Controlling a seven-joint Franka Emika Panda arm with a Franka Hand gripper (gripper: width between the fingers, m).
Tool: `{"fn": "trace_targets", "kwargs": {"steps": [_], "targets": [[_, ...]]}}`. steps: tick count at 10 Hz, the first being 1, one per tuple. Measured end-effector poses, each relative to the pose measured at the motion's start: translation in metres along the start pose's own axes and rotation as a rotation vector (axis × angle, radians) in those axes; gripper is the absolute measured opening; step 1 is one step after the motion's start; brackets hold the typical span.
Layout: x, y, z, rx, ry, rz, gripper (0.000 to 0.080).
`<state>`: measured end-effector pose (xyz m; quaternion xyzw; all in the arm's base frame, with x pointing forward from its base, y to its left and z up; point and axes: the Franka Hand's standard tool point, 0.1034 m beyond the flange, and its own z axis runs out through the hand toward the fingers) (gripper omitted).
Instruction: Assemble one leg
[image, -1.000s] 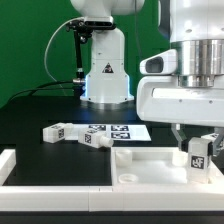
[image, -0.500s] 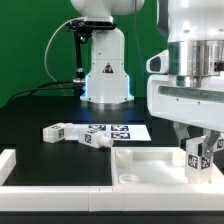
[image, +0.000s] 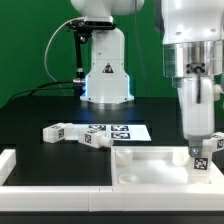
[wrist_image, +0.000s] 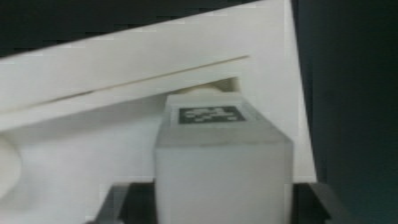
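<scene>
I had the gripper clenched on the leg, upright over the panel corner at the exterior view's right; any tilt risked jamming it.

Arm reaching straight down, claw clamped

On the exterior view's right, the white Panda arm stands vertical, wrist over the near edge of the scene. Its claw points down, both fingers pressed against the leg, held upright between them.
</scene>
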<state>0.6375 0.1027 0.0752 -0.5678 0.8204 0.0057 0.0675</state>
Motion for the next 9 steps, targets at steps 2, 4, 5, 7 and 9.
{"fn": "trace_targets", "kwargs": {"steps": [2, 4, 5, 7, 9], "targets": [[0.003, 0.000, -0.001, 0.001, 0.017, 0.041, 0.0287], [0.003, 0.000, 0.000, 0.001, 0.018, 0.026, 0.0339], [0.002, -0.001, -0.003, 0.004, 0.015, 0.008, 0.0516], [-0.009, -0.008, -0.037, 0.033, -0.026, -0.056, 0.0619], [-0.007, -0.011, -0.042, 0.041, -0.031, -0.064, 0.0648]]}}
